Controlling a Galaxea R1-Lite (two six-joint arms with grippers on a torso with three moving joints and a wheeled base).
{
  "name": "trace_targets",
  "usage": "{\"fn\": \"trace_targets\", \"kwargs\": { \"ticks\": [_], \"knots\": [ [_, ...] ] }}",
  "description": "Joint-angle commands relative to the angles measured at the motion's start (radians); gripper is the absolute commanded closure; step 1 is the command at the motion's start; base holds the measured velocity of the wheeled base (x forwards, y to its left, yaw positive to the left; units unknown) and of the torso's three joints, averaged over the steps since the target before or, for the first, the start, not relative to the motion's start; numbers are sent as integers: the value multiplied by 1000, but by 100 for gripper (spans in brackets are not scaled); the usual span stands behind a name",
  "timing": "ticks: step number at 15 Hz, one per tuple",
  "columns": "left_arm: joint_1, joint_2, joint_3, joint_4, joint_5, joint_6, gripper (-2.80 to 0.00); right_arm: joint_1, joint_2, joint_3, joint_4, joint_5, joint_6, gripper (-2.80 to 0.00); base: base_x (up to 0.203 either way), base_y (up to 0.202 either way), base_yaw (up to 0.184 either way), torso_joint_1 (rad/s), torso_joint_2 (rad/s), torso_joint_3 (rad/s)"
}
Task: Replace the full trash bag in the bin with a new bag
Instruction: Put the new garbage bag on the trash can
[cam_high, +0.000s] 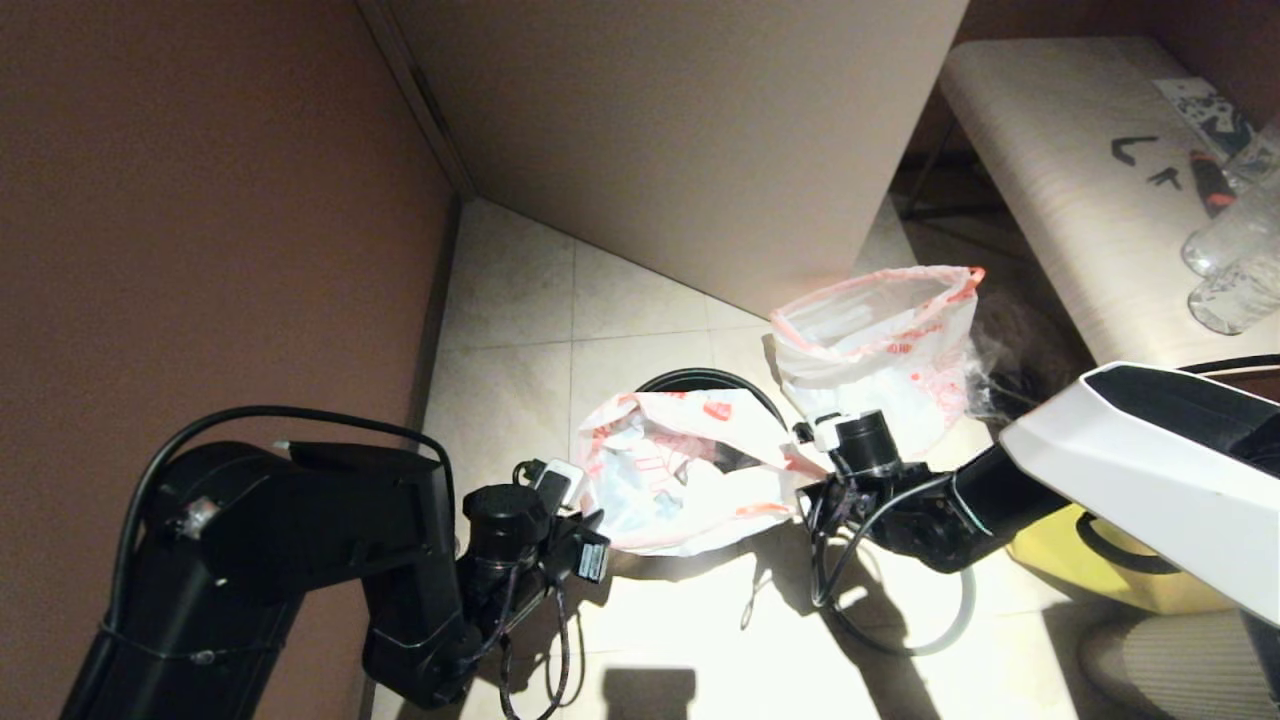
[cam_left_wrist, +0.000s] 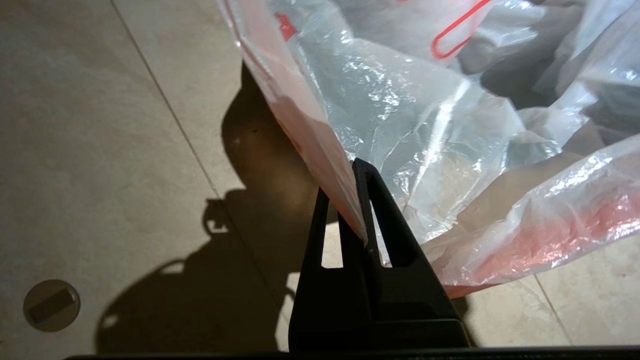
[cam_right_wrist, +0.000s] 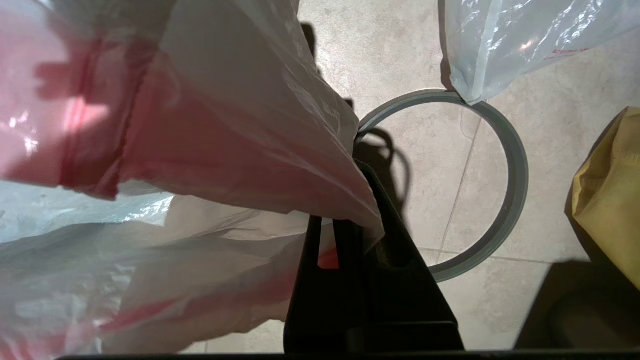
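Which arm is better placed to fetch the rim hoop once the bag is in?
Right, probably: the hoop lies on the floor just beside the right gripper; the left gripper grips the new bag on its far side.

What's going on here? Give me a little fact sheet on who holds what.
left gripper: fingers shut on one edge of the new bag
right gripper: fingers shut on the bag's opposite edge
bin: only its dark rim shows, behind the held bag
full trash bag: standing open on the floor, beside the bin
grey hoop: lying on the tiles, apart from the bin
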Motion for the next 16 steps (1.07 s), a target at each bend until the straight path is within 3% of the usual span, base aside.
{"fn": "trace_targets", "kwargs": {
  "ticks": [1,4,8,13,16],
  "knots": [
    [18,5,0,-8,0,2,0,-1,9,-1,-2,-11,0,0,0,0,0,0,0,0],
    [37,33,-74,47,4,9,0,-4,37,-49,0,-24,-13,0,0,0,0,0,0,0],
    [47,41,-177,215,27,9,0,-18,110,-181,39,-35,-50,0,0,0,0,0,0,0],
    [61,59,-179,213,27,37,0,-3,146,-175,50,-45,-35,0,0,0,0,0,0,0],
    [61,13,-109,177,4,34,0,4,103,-132,29,-64,-14,0,0,0,0,0,0,0]
  ]
}}
